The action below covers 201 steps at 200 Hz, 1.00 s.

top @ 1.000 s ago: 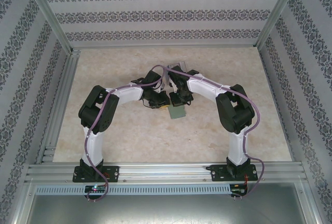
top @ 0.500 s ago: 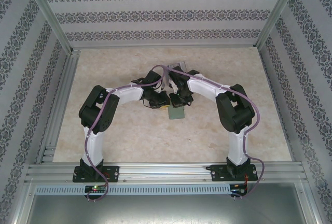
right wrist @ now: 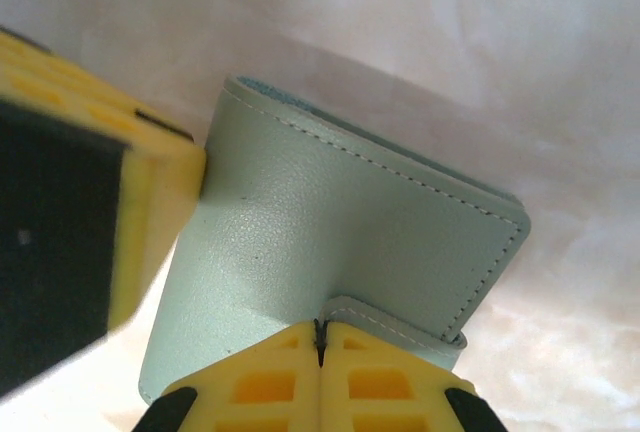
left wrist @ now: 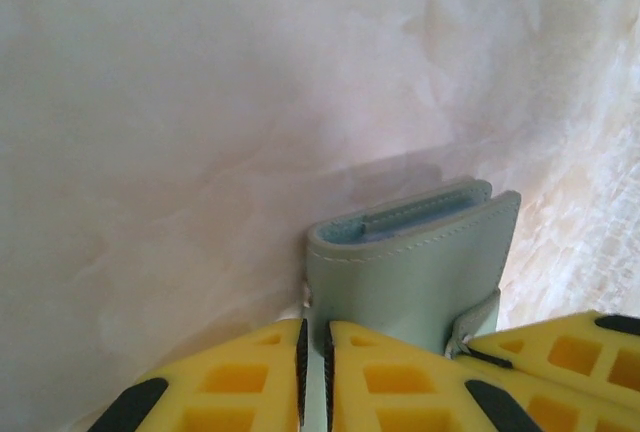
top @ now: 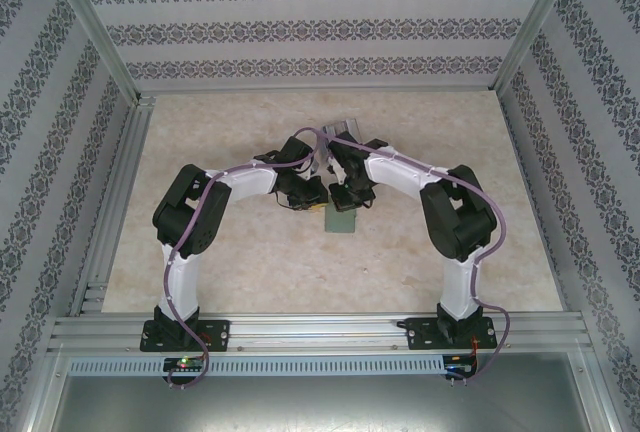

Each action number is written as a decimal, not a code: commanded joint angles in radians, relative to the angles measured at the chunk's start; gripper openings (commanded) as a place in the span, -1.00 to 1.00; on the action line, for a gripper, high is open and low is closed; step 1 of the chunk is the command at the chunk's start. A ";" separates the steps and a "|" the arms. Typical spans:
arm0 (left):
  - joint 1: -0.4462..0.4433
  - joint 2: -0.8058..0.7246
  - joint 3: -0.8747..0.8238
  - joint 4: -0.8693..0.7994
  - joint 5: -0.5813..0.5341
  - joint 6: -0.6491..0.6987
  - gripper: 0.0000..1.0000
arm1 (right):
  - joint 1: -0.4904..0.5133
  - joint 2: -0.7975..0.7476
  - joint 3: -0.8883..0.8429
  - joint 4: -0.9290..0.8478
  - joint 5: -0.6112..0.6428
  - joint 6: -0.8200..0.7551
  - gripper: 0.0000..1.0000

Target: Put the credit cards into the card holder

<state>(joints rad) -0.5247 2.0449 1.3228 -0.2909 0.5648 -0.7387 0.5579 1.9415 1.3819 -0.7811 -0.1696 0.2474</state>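
The two arms meet over the middle of the bench (top: 250, 262), with the card holder (top: 341, 220) between their grippers, poking out toward 6 o'clock in the top view. It is grey-green with pale stitching along its edges.

In the left wrist view, the left gripper (left wrist: 312, 330) has its yellow fingers drawn almost together. Only a thin slot is left between them, and a pale edge of the card holder sits in it, so the gripper pinches that edge. The holder rises from the fingertips toward 1 o'clock, and a ribbed blue-grey strip shows between its two panels at the far end. I cannot tell whether that strip is card edges.

In the right wrist view, the right gripper (right wrist: 320, 332) is closed tight, nipping the holder's small flap at its fingertips. A left-gripper finger touches the holder's edge at 9 o'clock.

The credit cards (top: 347, 125) appear as a small silvery block on the bench, at 12 o'clock from the grippers and just behind the wrists, too small to make out further.
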 commanded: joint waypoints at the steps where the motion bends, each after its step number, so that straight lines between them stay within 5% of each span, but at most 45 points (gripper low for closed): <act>1: -0.015 0.012 0.013 -0.016 -0.024 0.006 -0.70 | -0.013 -0.055 -0.027 -0.029 0.030 -0.002 -0.91; 201: -0.014 0.018 0.024 -0.021 -0.023 0.009 -0.69 | 0.001 -0.022 -0.043 -0.019 -0.021 -0.012 -0.91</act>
<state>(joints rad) -0.5247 2.0491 1.3228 -0.2913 0.5461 -0.7387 0.5591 1.9076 1.3403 -0.7990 -0.1867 0.2359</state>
